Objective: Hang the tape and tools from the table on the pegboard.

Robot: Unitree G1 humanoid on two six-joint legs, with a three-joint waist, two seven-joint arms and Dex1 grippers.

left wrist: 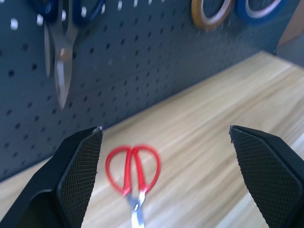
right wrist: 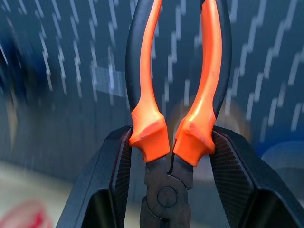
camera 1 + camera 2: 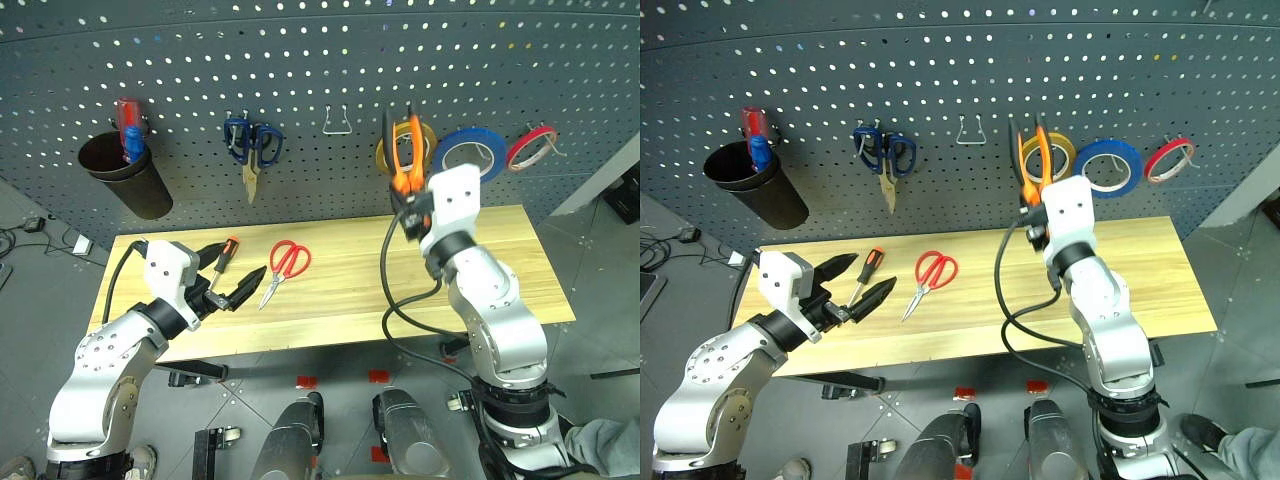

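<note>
The right tool (image 2: 167, 156) pinches the pliers (image 3: 404, 150) and holds them up in front of the pegboard (image 3: 300, 80), handles pointing up. The left tool (image 3: 854, 284) is spread wide above the desk (image 3: 340, 290). The red scissors (image 3: 284, 266) and the screwdriver (image 3: 225, 254) lie on the desk. The blue tape (image 3: 470, 152) hangs on the pegboard.

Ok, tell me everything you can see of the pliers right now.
The pliers have orange-and-black handles and a dark metal head with a round pivot. The right end effector is shut on them near the pivot, handles up and spread, in front of the pegboard by the yellow roll, off the table.
</note>
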